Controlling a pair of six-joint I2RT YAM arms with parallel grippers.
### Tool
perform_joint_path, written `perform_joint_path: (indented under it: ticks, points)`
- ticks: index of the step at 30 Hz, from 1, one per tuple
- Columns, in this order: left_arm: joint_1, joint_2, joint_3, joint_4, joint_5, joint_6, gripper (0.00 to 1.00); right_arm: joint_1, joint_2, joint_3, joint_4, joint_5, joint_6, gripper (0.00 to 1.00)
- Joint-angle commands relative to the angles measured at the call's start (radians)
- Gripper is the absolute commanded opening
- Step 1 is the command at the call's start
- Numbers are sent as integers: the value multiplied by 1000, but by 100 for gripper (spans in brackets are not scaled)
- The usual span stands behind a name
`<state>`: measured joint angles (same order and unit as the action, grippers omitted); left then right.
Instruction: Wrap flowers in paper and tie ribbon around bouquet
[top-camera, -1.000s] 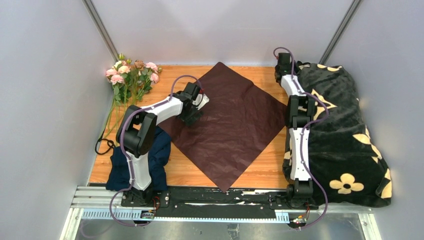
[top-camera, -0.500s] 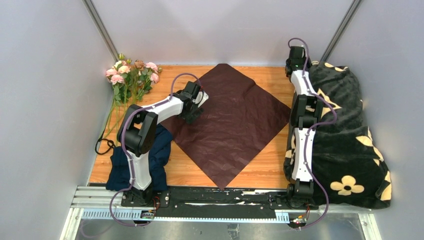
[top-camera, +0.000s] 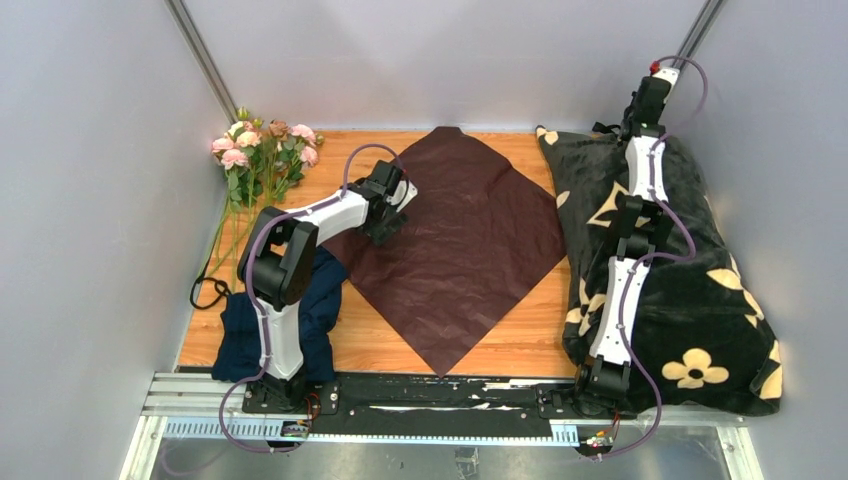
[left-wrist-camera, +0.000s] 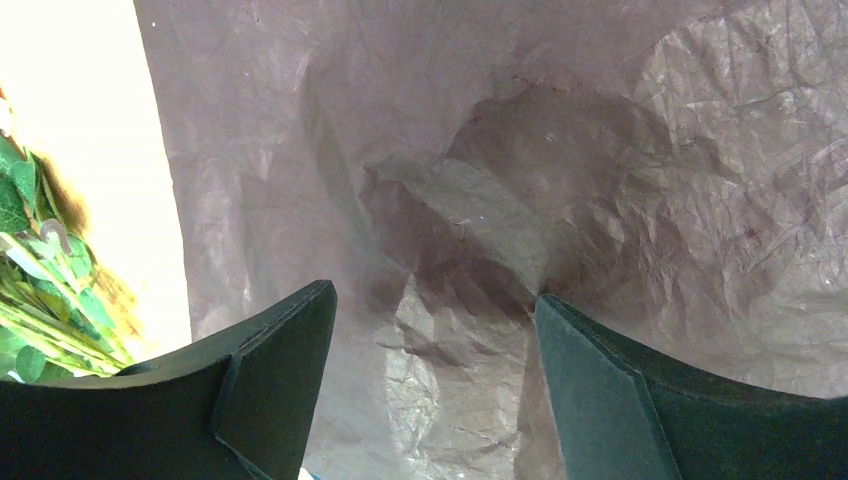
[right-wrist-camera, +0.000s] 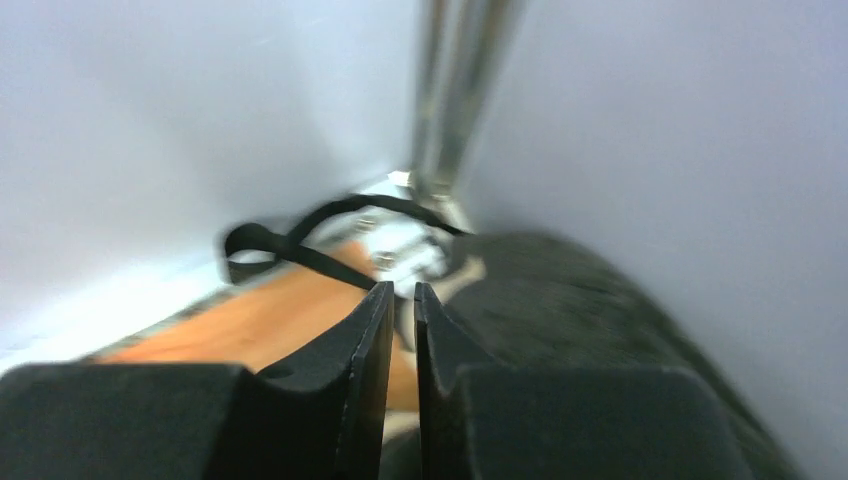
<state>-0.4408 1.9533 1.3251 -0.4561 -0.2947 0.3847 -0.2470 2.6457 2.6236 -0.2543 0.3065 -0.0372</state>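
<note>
The right claw (right-wrist-camera: 402, 288), its fingers nearly together with only a thin slit and holding nothing, has swung to the upper right corner. The black blanket (top-camera: 690, 280) has spread leftward. The left claw (left-wrist-camera: 432, 297) stays wide apart over the paper (top-camera: 460, 240), flat at centre of the wooden counter (top-camera: 520, 345). The flowers (top-camera: 262, 145) lie upper left, by grey walls.

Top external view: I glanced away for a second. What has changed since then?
The right gripper swung right and away, to the far right corner. The far end of the black blanket spread left onto the table. The left gripper, open over the paper, and the flowers barely moved.
</note>
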Motion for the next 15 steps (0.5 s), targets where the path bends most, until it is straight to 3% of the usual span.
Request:
perform_joint_path:
  ticks: [1, 6, 11, 15]
  points:
    - [10, 40, 21, -48, -28, -10, 82, -22, 65, 61, 169, -409, 385, 19]
    - [32, 18, 43, -72, -32, -22, 82, -22, -110, -87, 288, -354, 368, 20]
    - [34, -8, 74, -109, -15, -38, 82, -42, -77, 20, -11, -182, 315, 19]
    - [33, -32, 107, -147, 12, -47, 82, -42, -155, -75, -152, -39, 165, 15]
